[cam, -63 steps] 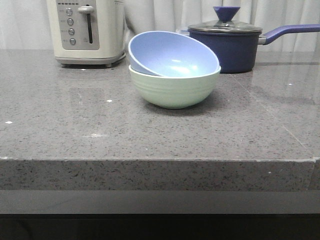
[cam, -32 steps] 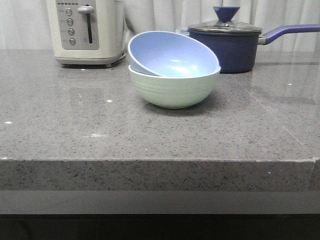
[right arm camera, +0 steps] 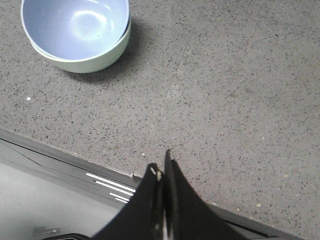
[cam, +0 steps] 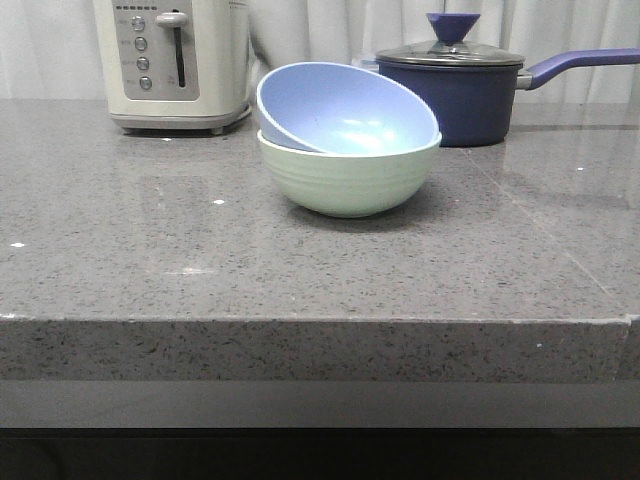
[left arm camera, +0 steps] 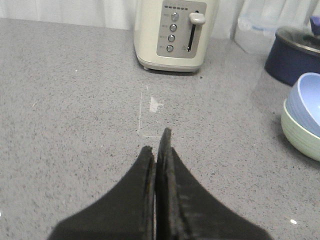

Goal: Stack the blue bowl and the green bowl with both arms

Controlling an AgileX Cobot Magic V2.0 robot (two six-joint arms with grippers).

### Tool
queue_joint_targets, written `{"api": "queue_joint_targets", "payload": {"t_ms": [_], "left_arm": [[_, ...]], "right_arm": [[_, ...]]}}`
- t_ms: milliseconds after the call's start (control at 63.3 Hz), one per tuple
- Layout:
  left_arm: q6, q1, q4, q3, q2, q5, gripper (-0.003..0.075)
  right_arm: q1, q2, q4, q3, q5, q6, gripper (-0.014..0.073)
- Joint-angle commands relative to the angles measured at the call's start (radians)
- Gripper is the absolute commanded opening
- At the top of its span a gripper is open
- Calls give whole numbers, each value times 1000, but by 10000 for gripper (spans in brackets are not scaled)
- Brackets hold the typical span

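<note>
Although the blue bowl (cam: 345,112) is already lodged inside the green bowl (cam: 348,178), it is tilted, its rim raised toward ten o'clock and sunk toward four o'clock, so the stack is judged loose rather than fully seated. The pair is found near the middle of the grey tabletop (cam: 200,270), a little back from the front edge. At about ten o'clock from the bowls a cream toaster (cam: 175,62) is stood, and at about two o'clock a dark navy saucepan (cam: 460,90) with a glass lid is set just behind them; neither is touched by the stack.

Both arms are kept out of the front view. In the left wrist view the left pincer (left arm camera: 159,145) is seen clenched on nothing, its tips pressed together above bare tabletop, well apart from the bowls. In the right wrist view the right pincer (right arm camera: 161,165) is likewise clenched and empty, held over the near edge of the tabletop.

The task is judged all but done. If the step in hand is a clean finish, the stack is best left undisturbed and the arms kept clear of it; should levelling be wanted, the raised rim would be pressed down gently while the green bowl is steadied, so that nothing is tipped or slid toward the saucepan.
</note>
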Motion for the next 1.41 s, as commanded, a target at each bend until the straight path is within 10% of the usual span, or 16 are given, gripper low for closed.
{"api": "queue_joint_targets", "payload": {"t_ms": [0, 490, 1390], "left_arm": [[49, 32, -91, 71, -54, -156, -20], [98, 43, -91, 407, -244, -546, -20], [98, 67, -66, 405, -244, -557, -20]], "right_arm": [[0, -1, -17, -23, -60, 0, -63], [0, -1, -17, -23, -60, 0, -63], [0, 0, -17, -23, -60, 0, -63]]}}
